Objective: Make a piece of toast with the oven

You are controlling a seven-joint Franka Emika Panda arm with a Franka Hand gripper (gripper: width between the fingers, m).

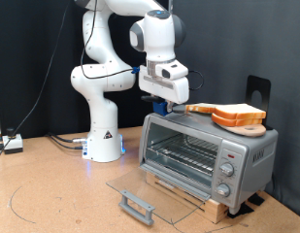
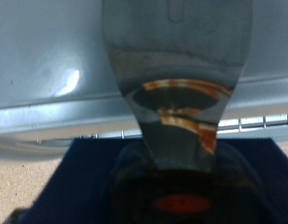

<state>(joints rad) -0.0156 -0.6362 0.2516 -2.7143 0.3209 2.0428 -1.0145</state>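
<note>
- Exterior view: the white Franka arm (image 1: 106, 78) stands on a brown tabletop (image 1: 52, 194), bent over so its two-finger gripper (image 1: 166, 101) hangs right above the top of the small boxy silver toaster oven (image 1: 208, 155), near the oven's left end as the camera sees it.
- The oven's glass door (image 1: 140, 189) is dropped fully open and lies flat in front, with its grey bar handle (image 1: 137, 205) at the near edge. The wire rack (image 1: 183, 153) inside is visible, and round knobs (image 1: 227, 175) run down the panel on the exterior view's right.
- On the oven roof, a flat bread slice with a pale face and orange-brown crust (image 1: 199, 109) lies just beside the gripper, towards the exterior view's right. Further right sits a thicker stack of similar slices (image 1: 239, 117).
- Can't tell from here whether the jaws are wide or narrow; a dark blue bit under the hand hides the tips.
- Wrist view: pretty blurry. One broad, shiny grey spatula blade (image 2: 176, 84) fills the middle, with orange-brown crust colours reflected on it. Behind it is the oven's silver top, and a strip of wire rack peeks in at one edge. The jaw gap isn't visible here either, so no call on it.
</note>
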